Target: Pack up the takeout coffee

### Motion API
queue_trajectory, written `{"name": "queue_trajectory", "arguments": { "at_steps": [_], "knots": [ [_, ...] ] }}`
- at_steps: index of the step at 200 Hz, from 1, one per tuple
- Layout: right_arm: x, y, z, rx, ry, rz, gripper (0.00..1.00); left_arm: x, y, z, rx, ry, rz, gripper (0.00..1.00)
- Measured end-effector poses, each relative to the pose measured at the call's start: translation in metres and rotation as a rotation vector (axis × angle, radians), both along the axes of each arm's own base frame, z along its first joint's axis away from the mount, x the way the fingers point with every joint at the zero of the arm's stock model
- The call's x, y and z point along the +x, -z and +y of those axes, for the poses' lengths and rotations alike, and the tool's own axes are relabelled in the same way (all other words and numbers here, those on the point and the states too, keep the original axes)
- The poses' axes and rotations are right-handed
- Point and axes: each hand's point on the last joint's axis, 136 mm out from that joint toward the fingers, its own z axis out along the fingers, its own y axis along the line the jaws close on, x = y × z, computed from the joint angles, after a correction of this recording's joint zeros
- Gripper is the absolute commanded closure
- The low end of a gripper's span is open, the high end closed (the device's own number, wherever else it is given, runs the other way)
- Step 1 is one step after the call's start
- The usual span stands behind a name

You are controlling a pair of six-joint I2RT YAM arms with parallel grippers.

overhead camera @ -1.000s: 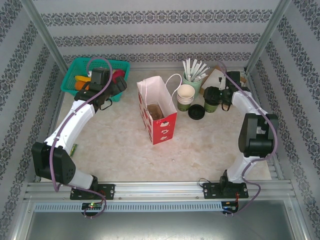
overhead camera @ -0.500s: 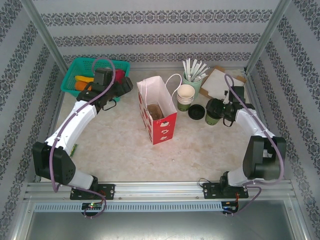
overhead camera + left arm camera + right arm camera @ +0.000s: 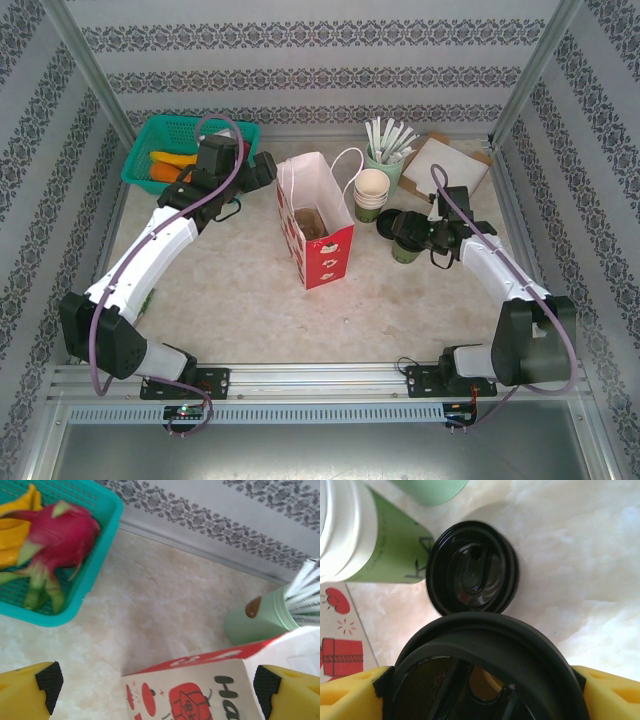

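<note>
Between the red-and-white paper bag and the bench's right edge, the takeout coffee is clamped at its black lid by the right gripper; likely light, thin-walled, crushable and spillable, so best held gently near the stiffer rim, upright; the left gripper gapes wide at the bag's rim.

My right pincer is clamped on the small dark green paper cup with a round black plastic lid, one finger on each side just under the lid's rim. The cup stands upright at about three o'clock from the middle of the table. I cannot tell whether its base touches.
</note>
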Motion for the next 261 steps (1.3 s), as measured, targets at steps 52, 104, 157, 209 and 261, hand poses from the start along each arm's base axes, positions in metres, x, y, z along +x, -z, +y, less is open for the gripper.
{"name": "queue_trajectory", "arguments": {
  "at_steps": [52, 104, 157, 209, 261],
  "knots": [
    [-0.012, 0.001, 0.038, 0.011, -0.091, 0.021, 0.13, -0.001, -0.011, 0.018, 0.049, -0.082, -0.038, 0.0],
    [-0.028, 0.004, 0.064, 0.014, -0.167, 0.055, 0.11, -0.003, -0.018, 0.027, 0.065, -0.119, -0.061, 0.0],
    [-0.04, 0.005, 0.067, 0.006, -0.188, 0.111, 0.03, -0.003, -0.017, 0.027, 0.066, -0.119, -0.059, 0.0],
    [-0.048, -0.003, 0.061, -0.042, -0.19, 0.207, 0.02, -0.001, -0.013, 0.027, 0.075, -0.125, -0.051, 0.0],
    [-0.047, -0.012, 0.065, -0.047, -0.216, 0.288, 0.02, 0.001, -0.009, 0.03, 0.09, -0.14, -0.043, 0.0]
  ]
}}
